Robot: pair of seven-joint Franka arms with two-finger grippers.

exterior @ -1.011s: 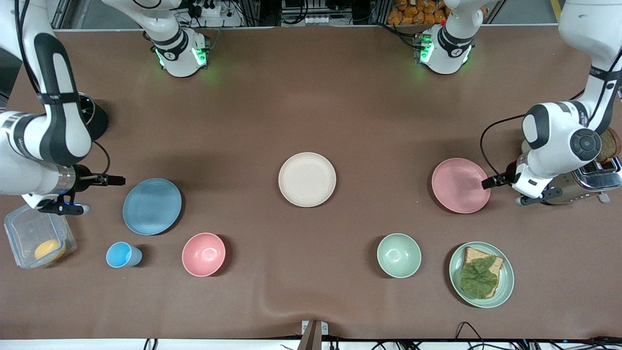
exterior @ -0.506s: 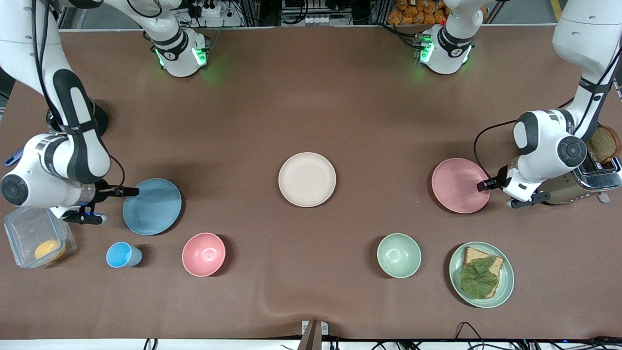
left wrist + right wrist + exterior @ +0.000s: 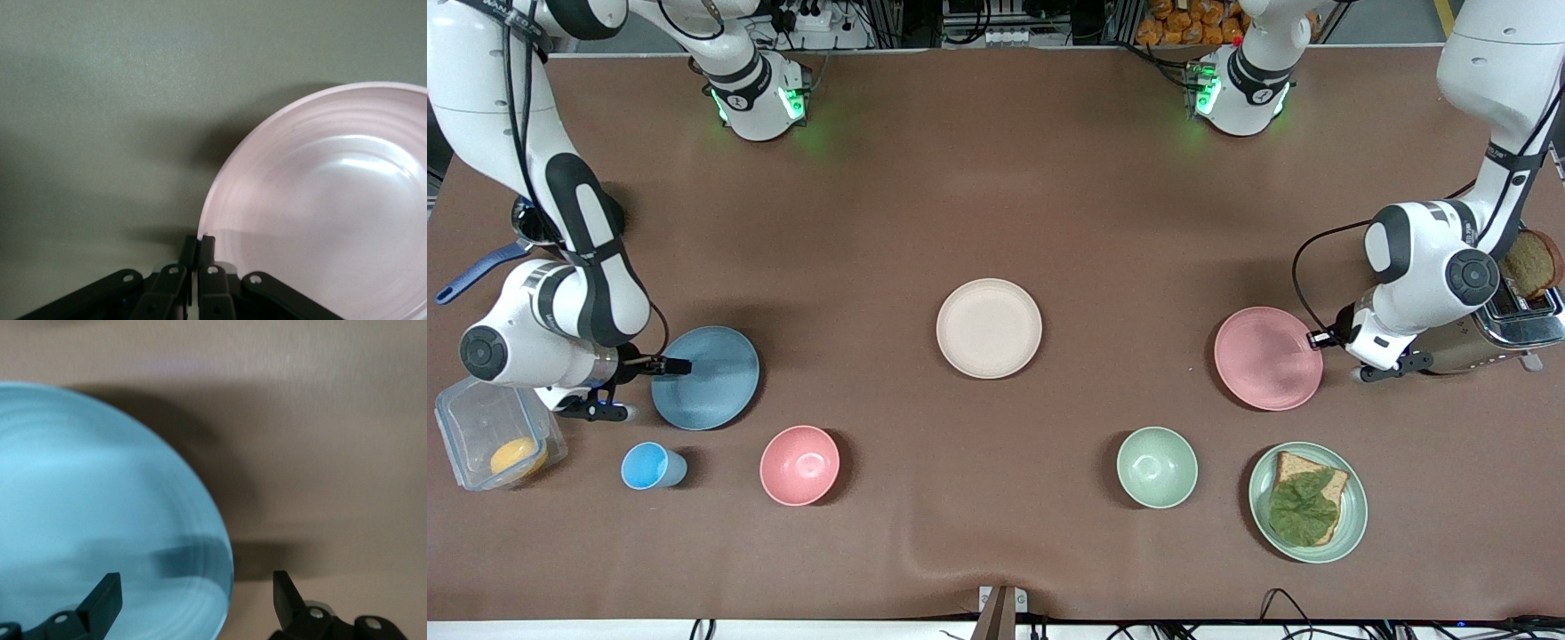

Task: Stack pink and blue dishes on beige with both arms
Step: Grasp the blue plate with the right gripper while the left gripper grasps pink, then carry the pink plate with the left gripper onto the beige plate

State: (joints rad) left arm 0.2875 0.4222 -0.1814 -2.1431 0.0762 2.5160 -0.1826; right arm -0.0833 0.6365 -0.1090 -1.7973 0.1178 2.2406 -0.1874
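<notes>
A: Where are the 2 plates to be stacked?

B: The blue plate [image 3: 705, 378] lies flat on the table [image 3: 996, 178] toward the right arm's end, and the pink plate [image 3: 1268, 358] sits toward the left arm's end. The beige plate [image 3: 989, 328] is between them, well apart from both, with nothing on it.

A: And the left gripper [image 3: 1314, 339]?

B: It is at the pink plate's rim, on the side toward the toaster [image 3: 1507, 333]. In the left wrist view its fingers [image 3: 207, 245] are pinched together on the rim of the pink plate [image 3: 320, 200] — closed on it. That edge casts a shadow on the table, so the plate looks tipped up there.

A: The right gripper [image 3: 679, 365]?

B: Low over the blue plate's rim at the right arm's end. In the right wrist view its 2 fingers [image 3: 107, 597] stand wide apart with the rim of the blue plate [image 3: 100, 513] between them — spread, gripping nothing.

A: Anything else nearby?

B: A blue cup [image 3: 651, 466] and a pink bowl [image 3: 800, 465] lie nearer the camera than the blue plate. A green bowl [image 3: 1157, 467] and a green plate [image 3: 1307, 502] with bread and a leaf lie nearer the camera than the pink plate.
</notes>
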